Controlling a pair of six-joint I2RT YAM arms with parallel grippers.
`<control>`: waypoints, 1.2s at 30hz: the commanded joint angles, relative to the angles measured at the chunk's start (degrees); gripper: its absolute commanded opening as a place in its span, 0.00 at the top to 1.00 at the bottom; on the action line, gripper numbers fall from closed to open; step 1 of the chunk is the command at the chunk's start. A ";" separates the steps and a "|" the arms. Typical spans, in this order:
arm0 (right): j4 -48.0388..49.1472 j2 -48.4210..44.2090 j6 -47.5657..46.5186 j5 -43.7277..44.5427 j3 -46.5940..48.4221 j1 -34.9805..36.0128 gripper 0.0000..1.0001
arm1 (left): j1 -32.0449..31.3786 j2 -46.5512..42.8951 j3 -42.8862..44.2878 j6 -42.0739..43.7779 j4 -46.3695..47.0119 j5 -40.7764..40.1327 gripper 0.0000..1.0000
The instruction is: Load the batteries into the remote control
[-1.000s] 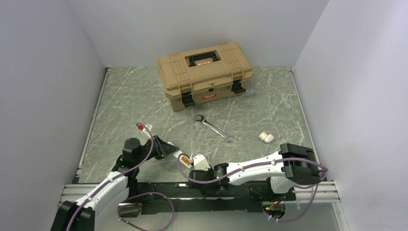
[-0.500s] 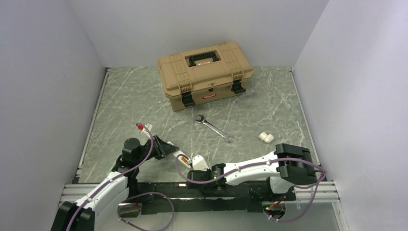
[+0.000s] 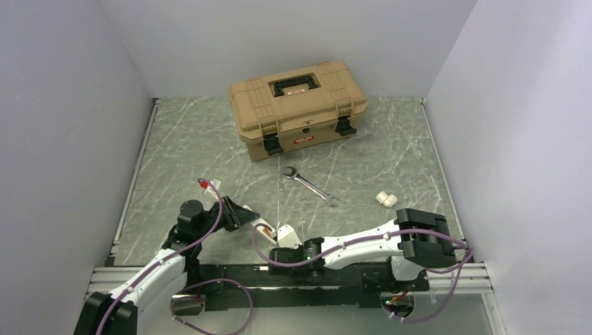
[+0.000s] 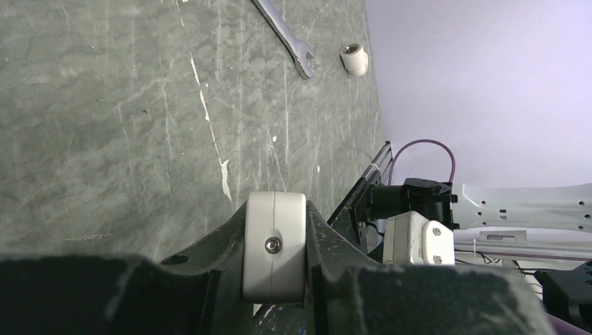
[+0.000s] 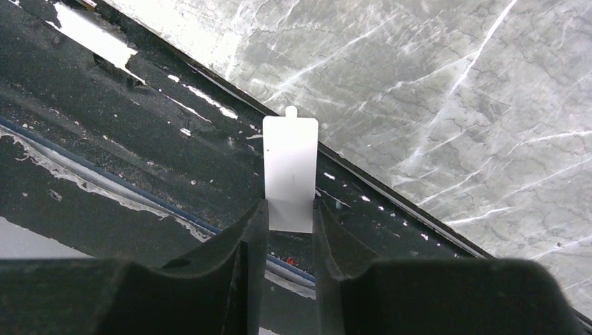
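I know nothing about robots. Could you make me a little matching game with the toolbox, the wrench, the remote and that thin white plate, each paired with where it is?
Things:
1. tan toolbox
2. steel wrench
3. remote control
4. thin white plate

Places:
A. clamped between the left gripper's fingers
B. closed, at the back of the table
C. pinched between the right gripper's fingers
D. lying flat mid-table, in front of the toolbox

Pairs: 1-B, 2-D, 3-A, 4-C
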 commanded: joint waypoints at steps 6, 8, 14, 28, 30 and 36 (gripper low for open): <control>-2.35 -5.46 3.20 3.76 -1.78 0.11 0.76 | -0.32 1.59 -4.34 -0.45 4.91 0.57 0.98; -1.71 -6.68 3.72 3.19 -2.44 0.13 0.76 | -0.48 1.72 -4.31 -0.55 5.07 0.57 0.98; 0.23 -8.50 4.90 1.34 -4.03 0.05 0.73 | -1.00 1.63 -4.31 -0.55 4.94 -0.15 0.98; 1.80 -1.56 3.91 -0.34 -1.61 0.29 0.54 | -1.21 1.79 -4.14 -0.21 4.60 -0.28 0.98; 1.38 -1.23 4.09 -0.57 -1.61 0.27 0.60 | -1.22 1.95 -4.22 -0.20 4.62 -0.26 0.98; -0.38 -0.77 3.66 -1.33 -0.39 0.87 0.74 | -1.23 1.96 -3.99 -0.21 4.70 -0.10 0.98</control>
